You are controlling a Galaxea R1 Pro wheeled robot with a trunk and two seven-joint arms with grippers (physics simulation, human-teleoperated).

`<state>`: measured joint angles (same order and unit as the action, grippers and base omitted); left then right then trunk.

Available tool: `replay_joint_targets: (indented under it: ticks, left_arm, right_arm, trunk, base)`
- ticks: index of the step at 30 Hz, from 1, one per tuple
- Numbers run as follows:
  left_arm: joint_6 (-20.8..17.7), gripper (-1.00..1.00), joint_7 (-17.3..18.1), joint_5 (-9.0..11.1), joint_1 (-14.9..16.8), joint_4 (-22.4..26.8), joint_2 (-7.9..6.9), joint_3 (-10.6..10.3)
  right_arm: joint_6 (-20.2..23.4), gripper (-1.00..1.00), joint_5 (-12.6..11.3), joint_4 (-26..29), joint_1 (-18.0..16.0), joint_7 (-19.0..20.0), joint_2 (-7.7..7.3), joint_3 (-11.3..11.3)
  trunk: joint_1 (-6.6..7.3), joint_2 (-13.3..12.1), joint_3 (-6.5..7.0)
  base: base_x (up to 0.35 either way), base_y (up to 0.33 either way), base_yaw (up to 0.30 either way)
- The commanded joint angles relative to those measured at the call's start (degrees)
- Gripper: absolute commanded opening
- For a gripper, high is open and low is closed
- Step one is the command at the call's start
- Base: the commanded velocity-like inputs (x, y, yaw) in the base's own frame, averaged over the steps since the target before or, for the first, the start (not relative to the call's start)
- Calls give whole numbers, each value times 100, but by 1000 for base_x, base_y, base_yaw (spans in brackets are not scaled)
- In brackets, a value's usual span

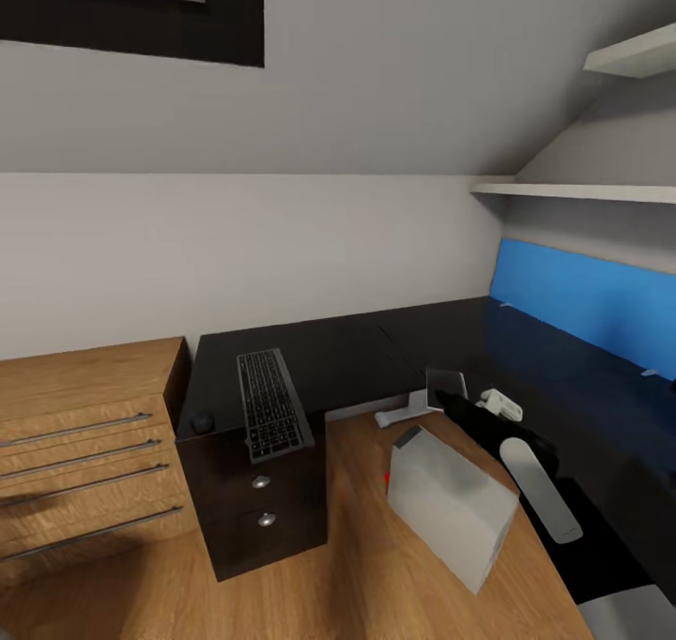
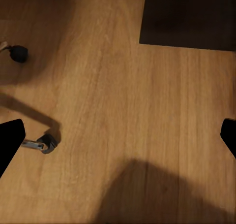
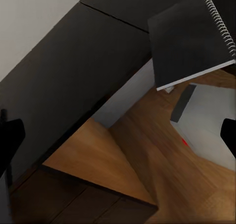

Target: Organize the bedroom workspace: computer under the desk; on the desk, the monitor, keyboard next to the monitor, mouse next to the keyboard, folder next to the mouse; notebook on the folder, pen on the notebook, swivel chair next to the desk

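While the right arm reaches over the black desk (image 1: 376,349), a spiral-bound notebook (image 3: 194,37) shows ahead of the right gripper (image 3: 118,135).

The notebook is dark grey-black with a white page edge and a wire spiral along one side; it sits tilted above the desk edge, and whether the fingers grip it cannot be told. The keyboard (image 1: 272,403) lies on the desk's left end, its long axis running near to far, dark keys in a silver frame, overhanging the near edge above the drawers. The mouse (image 1: 201,423) sits just left of it. The silver-grey computer (image 1: 451,504) lies tilted on the floor in the desk's inner corner. The left gripper (image 2: 118,135) is spread wide over bare floor near chair casters (image 2: 47,143).
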<state>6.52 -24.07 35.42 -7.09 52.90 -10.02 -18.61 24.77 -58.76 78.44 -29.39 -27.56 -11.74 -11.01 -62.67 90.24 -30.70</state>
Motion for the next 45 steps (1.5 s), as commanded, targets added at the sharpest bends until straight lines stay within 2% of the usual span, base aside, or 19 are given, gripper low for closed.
replay_joint_targets:
  ticks: [1,2,13,21,27,32,37,45]
  left_arm:
    - [40,100,-37,61,3,20,-9,-31]
    - [41,100,-43,61,3,64,-9,-29]
    - [42,100,-76,62,0,129,-5,-28]
    - [42,100,-78,63,0,128,-1,-28]
    - [42,100,-73,62,0,127,6,-28]
    - [40,100,-72,62,0,125,13,-28]
    - [40,100,-71,62,1,124,38,-30]
    - [37,100,-65,62,-1,118,56,-36]
  right_arm:
    - [-46,100,-43,-25,-3,-46,6,-14]
    - [-255,100,-44,-140,-4,-35,51,-19]
    - [-1274,100,-36,-548,-2,-29,253,-29]
    - [-2031,100,-38,-867,0,-23,629,-32]
    - [-2223,100,-39,-1096,-1,-22,965,-29]
    - [-2270,100,-43,-1187,-2,-24,1184,-26]
    - [-2279,100,-60,-1219,-2,-28,1277,-20]
    - [-2345,100,-56,-1300,-1,-5,1317,-1]
  trunk:
    - [0,3,-5]
    - [-22,43,-23]
    - [-264,485,-221]
    - [-439,805,-364]
    - [-571,1046,-472]
    - [-681,1247,-562]
    - [-791,1447,-651]
    - [-966,1768,-795]
  base:
    - [-14,5,-2]
    - [-7,3,-1]
    - [-2,1,0]
    - [0,0,0]
    - [0,0,0]
    - [0,0,0]
    - [0,0,0]
    - [0,0,0]
